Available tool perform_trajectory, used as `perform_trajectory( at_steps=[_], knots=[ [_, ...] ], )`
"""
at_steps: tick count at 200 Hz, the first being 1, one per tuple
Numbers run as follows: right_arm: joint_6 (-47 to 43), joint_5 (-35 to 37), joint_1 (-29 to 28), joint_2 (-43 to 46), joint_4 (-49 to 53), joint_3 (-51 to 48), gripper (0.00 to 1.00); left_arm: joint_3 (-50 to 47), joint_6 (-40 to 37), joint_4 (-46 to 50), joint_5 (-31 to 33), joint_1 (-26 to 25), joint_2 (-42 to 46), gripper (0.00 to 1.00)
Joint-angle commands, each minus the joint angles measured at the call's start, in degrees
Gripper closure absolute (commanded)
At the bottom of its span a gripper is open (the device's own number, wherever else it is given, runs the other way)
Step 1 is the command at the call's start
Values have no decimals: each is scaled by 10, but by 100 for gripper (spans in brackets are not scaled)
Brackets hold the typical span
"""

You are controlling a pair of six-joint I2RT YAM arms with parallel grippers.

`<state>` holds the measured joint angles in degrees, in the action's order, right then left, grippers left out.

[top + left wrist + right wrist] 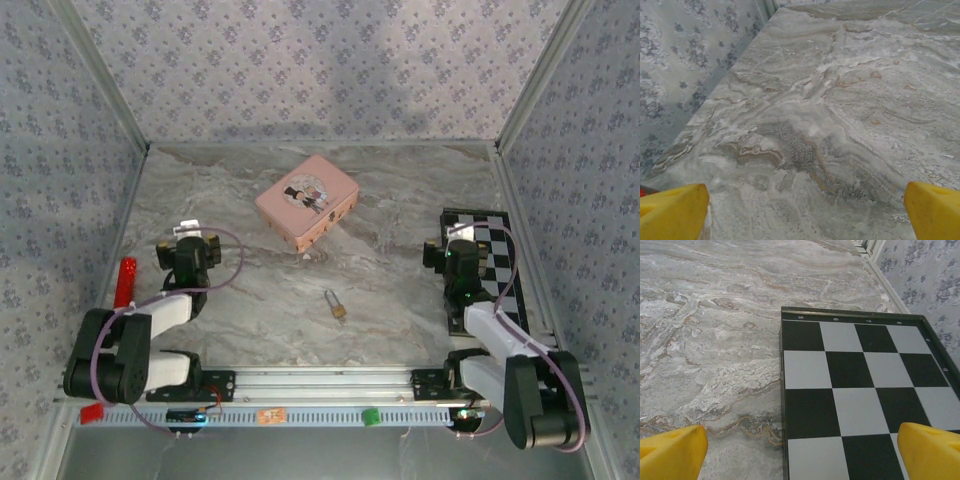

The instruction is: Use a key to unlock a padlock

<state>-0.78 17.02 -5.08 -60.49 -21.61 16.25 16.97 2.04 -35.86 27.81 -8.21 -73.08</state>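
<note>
The tiny brass padlock [340, 311] lies on the marble table [400, 200] near the front middle, with a thin silver piece pointing away from it towards the back. I cannot make out the key as a separate thing. My left gripper [191, 238] rests at the left, well away from the padlock, and its yellow fingertips [675, 210] stand wide apart over bare marble, open and empty. My right gripper [452, 243] sits at the right over the near left edge of a chequered board [855, 390]; it is open, with its yellow fingertips [930, 450] far apart and nothing between them.
A pink rectangular tin [306, 201] stands at the back middle. The black-and-white chequered board [492, 255] lies along the right wall. A red object [126, 281] lies by the left wall. Patterned walls close in three sides, and a metal rail [320, 380] runs along the front.
</note>
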Motion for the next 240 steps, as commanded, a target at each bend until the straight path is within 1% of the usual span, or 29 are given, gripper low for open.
perform_trajectory(
  at_steps=[1,21,28,36,50,57,66,69,76,80,87,98,106,112,122,132,142,152,203,221,240],
  knots=[
    [-25,-64,11,-27,-131,-13,1,-18,-20,-130,-56,22,-5,0],
    [-34,-91,20,-71,-190,-17,1,-29,-15,-176,-105,40,-26,0],
    [-31,-112,27,-94,-211,-16,1,-34,-12,-213,-125,46,-54,0],
    [-32,-133,32,-116,-234,-12,1,-35,-13,-254,-132,47,-93,0],
    [-53,-161,35,-140,-253,-5,1,-18,-21,-280,-146,47,-152,0],
    [-55,-173,37,-155,-266,-4,1,-3,-24,-257,-150,47,-158,0],
    [-52,-189,45,-178,-284,-3,1,27,-17,-166,-151,49,-141,0],
    [-51,-194,47,-186,-292,-3,1,38,-15,-150,-152,52,-141,0],
    [-53,-206,50,-207,-306,0,1,55,-8,-145,-156,61,-155,0],
    [-56,-211,51,-220,-308,5,1,54,1,-139,-170,72,-154,0],
    [-54,-212,53,-244,-305,18,1,61,16,-116,-168,82,-146,0],
    [-24,-210,63,-282,-320,35,1,55,15,-134,-168,82,-150,0],
    [-15,-199,76,-267,-273,51,1,58,16,-119,-170,82,-146,0],
    [-9,-196,83,-264,-234,65,1,57,15,-126,-169,82,-147,0],
    [-10,-175,74,-273,-268,57,1,57,15,-123,-169,82,-147,0],
    [-11,-159,70,-266,-238,65,1,56,14,-128,-169,82,-147,0],
    [-11,-158,69,-270,-259,59,1,57,15,-124,-169,81,-146,0],
    [-11,-156,67,-267,-243,63,1,57,15,-125,-169,82,-147,0],
    [-13,-151,65,-268,-248,63,1,57,15,-125,-169,81,-147,0],
    [-8,-170,74,-269,-241,67,1,57,14,-125,-168,82,-148,0],
    [-14,-152,65,-267,-248,63,1,57,14,-125,-169,82,-147,0]
  ],
)
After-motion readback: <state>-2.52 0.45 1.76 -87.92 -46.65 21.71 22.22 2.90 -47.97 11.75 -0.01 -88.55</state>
